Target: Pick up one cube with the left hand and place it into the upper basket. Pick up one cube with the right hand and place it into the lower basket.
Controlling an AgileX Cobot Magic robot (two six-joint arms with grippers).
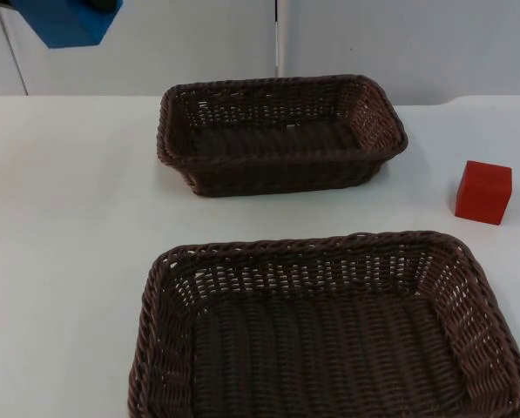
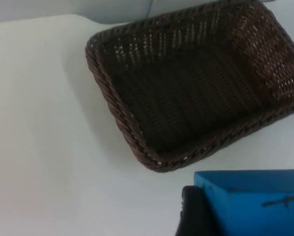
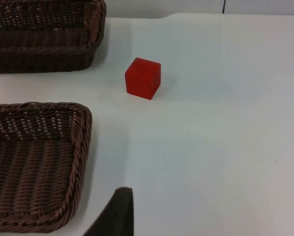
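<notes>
Top view: a red cube (image 1: 483, 192) is sitting right of both wicker baskets.
The left gripper (image 2: 206, 206) is holding a blue cube (image 2: 255, 201); right gripper's state: open and empty.

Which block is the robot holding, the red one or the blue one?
The blue cube, held up in the left gripper beside the upper basket. The red cube sits on the table, untouched.

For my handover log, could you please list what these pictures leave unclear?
- Blue cube: cut off by the frame edge in the left wrist and top views; the grip on it is unseen.
- Lower basket: near rim cut off in the top view.
- Right gripper: one fingertip visible, the other out of view.
</notes>
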